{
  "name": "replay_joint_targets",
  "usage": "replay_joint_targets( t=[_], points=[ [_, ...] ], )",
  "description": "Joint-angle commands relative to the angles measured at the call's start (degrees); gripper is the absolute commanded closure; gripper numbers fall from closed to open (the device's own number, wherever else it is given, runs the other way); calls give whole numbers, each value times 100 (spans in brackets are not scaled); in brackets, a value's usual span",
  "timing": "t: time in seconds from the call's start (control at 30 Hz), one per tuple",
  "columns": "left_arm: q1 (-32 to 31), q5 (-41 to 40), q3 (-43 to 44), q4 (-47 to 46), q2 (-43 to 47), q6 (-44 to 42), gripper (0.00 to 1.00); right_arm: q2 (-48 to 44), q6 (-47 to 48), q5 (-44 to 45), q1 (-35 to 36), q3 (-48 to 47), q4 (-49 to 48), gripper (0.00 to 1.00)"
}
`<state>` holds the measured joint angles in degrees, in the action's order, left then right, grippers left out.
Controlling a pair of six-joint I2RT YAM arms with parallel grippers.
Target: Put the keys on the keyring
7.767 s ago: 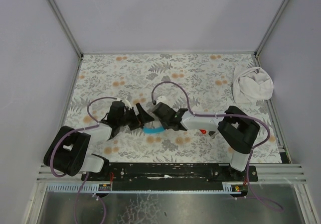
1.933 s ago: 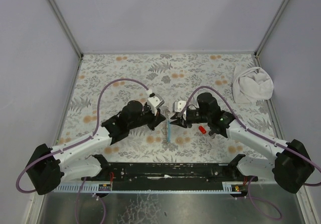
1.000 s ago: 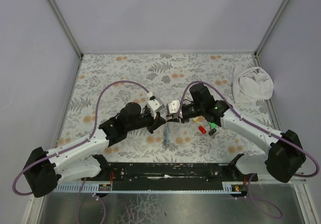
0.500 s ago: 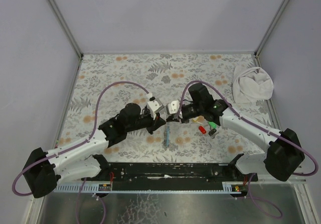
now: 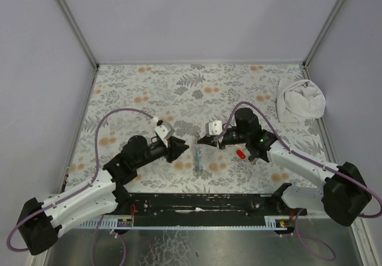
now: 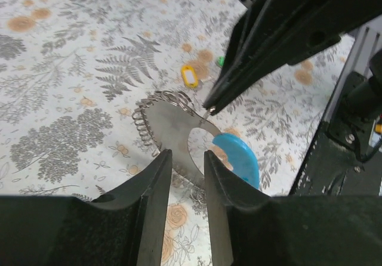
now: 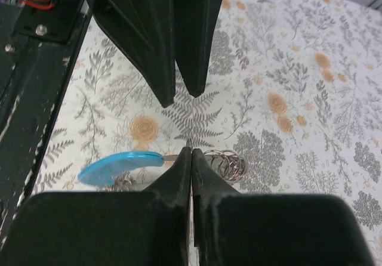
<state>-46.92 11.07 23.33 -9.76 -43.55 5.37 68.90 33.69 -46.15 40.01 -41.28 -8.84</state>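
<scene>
The keyring (image 6: 170,126) is a thin grey metal crescent with small wire loops along its rim and a light blue part (image 6: 237,158). In the top view the keyring (image 5: 197,157) stands on edge between the two grippers. My right gripper (image 7: 190,149) is shut on the keyring's thin metal edge (image 7: 189,142), and the blue part (image 7: 119,164) juts out to the left. My left gripper (image 6: 188,155) is open just short of the keyring, with nothing between its fingers. A tan-yellow key (image 6: 188,75) and a green speck (image 6: 220,61) lie beyond. A red key (image 5: 240,154) lies by the right arm.
A white cloth bundle (image 5: 300,100) sits at the back right of the floral table (image 5: 149,87). The black rail (image 5: 203,201) with the arm bases runs along the near edge. Grey walls close in the left, right and back sides.
My left gripper has opened, let go of the keyring and drawn back toward the near left. My right gripper has shut on the keyring's edge.
</scene>
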Motion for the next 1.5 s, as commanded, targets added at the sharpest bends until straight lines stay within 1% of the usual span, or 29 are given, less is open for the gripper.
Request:
replay_joint_targets(
  t=[0.0, 0.1, 0.27, 0.37, 0.5, 0.6, 0.9, 1.03, 1.47],
  points=[
    [444, 143, -347, -1115, 288, 473, 72, -114, -1107, -140, -55, 321, -2252, 100],
    [772, 590, -595, -1556, 326, 717, 70, 31, -1621, -146, -55, 601, -3177, 100],
    [1145, 1260, -891, -2259, 265, 981, 69, 337, -2546, -158, -55, 1012, -4761, 100],
    [1282, 1602, -1010, -2616, 175, 1128, 68, 564, -2968, -258, -55, 1095, -5463, 100],
    [1315, 2004, -1024, -2825, 23, 1151, 66, 835, -3392, -219, -55, 1206, -6169, 100],
    [1315, 2153, -1016, -2858, -85, 1107, 66, 981, -3627, -242, -55, 1210, -6439, 100],
    [1317, 2242, -976, -3018, -252, 966, 66, 1363, -4127, -516, -55, 1299, -7268, 100],
    [1316, 2319, -955, -3106, -298, 978, 69, 1503, -4289, -613, -58, 1340, -7645, 100],
    [1317, 2181, -1094, -3181, -20, 953, 75, 1906, -4725, -895, -55, 1284, -8176, 100]
  ],
)
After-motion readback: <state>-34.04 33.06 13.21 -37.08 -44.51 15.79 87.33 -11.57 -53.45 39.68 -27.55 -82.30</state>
